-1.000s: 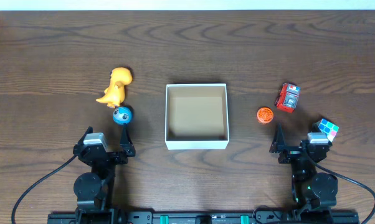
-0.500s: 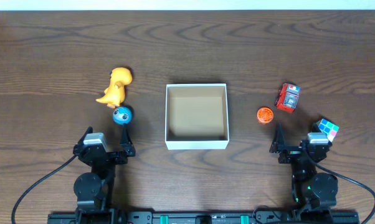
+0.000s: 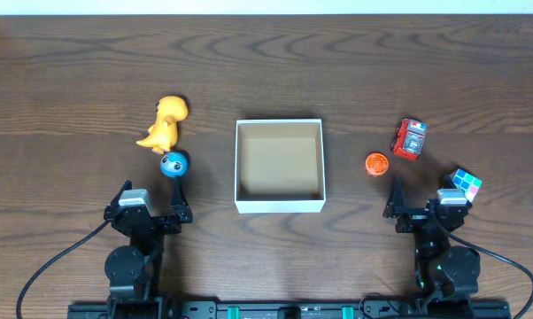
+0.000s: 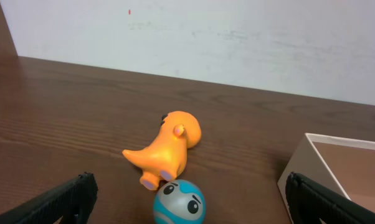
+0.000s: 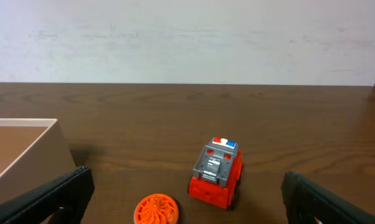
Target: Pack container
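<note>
Container (image 3: pixel 280 167) packing has not started, as I judge: nothing lies inside it yet. The jaws of the left gripper (image 3: pixel 152 197) stand wide apart and hold nothing, and the jaws of the right gripper (image 3: pixel 426 199) are the same.

Just above the left jaws in the overhead frame sits a blue ball with a face (image 4: pixel 179 202), very close to the orange dinosaur (image 4: pixel 166 146). A grasp on the ball could push the dinosaur, or the ball could roll away, because it is round. Near the right jaws lie an orange ribbed disc (image 5: pixel 156 211), a red toy truck (image 5: pixel 217 174) and a puzzle cube (image 3: pixel 467 182). The cube is just beside the arm, so a first move could knock it.

The container is at the centre of the overhead frame, between the two groups of toys. It is square and shallow, with thin white walls and a tan cardboard floor. It looks light, so a toy dropped onto a wall could shift it on the surface (image 3: pixel 337 71).
</note>
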### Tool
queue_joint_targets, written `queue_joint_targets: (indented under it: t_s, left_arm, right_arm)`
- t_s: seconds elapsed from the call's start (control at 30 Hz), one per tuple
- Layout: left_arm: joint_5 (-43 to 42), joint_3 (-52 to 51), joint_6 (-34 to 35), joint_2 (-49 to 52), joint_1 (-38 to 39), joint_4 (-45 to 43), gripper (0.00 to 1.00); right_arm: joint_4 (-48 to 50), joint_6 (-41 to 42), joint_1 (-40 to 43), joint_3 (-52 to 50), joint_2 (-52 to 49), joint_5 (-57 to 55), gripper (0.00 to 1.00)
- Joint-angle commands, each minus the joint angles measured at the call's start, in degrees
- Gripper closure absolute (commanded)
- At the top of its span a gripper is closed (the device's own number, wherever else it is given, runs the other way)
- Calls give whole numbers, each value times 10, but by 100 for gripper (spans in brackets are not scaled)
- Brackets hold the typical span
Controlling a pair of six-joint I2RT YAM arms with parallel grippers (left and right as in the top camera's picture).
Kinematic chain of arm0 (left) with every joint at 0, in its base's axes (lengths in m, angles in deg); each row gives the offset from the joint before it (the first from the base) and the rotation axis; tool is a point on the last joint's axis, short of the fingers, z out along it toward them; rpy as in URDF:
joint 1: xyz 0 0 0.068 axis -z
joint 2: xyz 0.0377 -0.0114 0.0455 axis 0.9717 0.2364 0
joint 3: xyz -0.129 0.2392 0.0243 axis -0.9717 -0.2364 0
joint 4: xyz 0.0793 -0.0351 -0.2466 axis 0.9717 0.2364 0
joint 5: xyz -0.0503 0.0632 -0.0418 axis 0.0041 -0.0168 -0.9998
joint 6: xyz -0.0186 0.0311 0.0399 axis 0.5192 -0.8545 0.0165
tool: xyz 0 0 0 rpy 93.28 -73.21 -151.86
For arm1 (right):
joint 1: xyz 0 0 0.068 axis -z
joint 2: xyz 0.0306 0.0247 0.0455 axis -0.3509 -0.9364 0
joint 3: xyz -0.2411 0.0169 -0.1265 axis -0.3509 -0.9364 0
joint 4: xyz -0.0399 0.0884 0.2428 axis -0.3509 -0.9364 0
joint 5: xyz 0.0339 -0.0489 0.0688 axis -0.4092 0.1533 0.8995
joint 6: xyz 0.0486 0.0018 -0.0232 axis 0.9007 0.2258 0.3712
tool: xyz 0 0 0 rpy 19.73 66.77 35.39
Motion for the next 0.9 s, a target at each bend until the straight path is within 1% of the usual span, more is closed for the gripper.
queue_joint_targets:
  t_s: [0.0, 0.1, 0.17, 0.23, 0.33, 0.4, 0.47, 0.6, 0.7, 0.8, 0.87]
  left_arm:
    - [-10, -13, -8, -3, 2, 12, 2]
    - [-8, -13, -8, -3, 2, 14, 2]
    - [-8, -13, -8, -3, 2, 13, 2]
    - [-8, -12, -2, -3, 2, 5, 2]
    - [-11, 22, 43, 7, 2, 41, 2]
    - [-12, 67, 42, 27, 2, 67, 2]
    - [-13, 122, 35, 63, 2, 82, 2]
    - [-12, 263, 28, 177, 2, 157, 2]
    - [-3, 372, 24, 277, 2, 251, 2]
    - [-1, 476, 24, 375, 2, 354, 2]
    - [-1, 538, 24, 434, 2, 415, 2]
  right_arm:
    - [-3, -5, 5, -1, 3, 6, 1]
    - [-1, -1, 5, -1, 3, 13, 1]
    - [10, 43, 5, 0, 3, 27, 1]
    - [32, 74, 5, 0, 3, 68, 1]
    - [47, 75, 5, 16, -3, 103, 1]
    - [40, 67, 5, 48, -21, 106, 1]
    - [27, 38, 5, 94, -56, 109, 1]
    - [-26, -4, 5, 217, -189, 134, 1]
    - [-96, -26, 4, 342, -331, 187, 1]
    - [-217, -45, 3, 496, -480, 211, 1]
    - [-335, -78, -1, 618, -585, 210, 1]
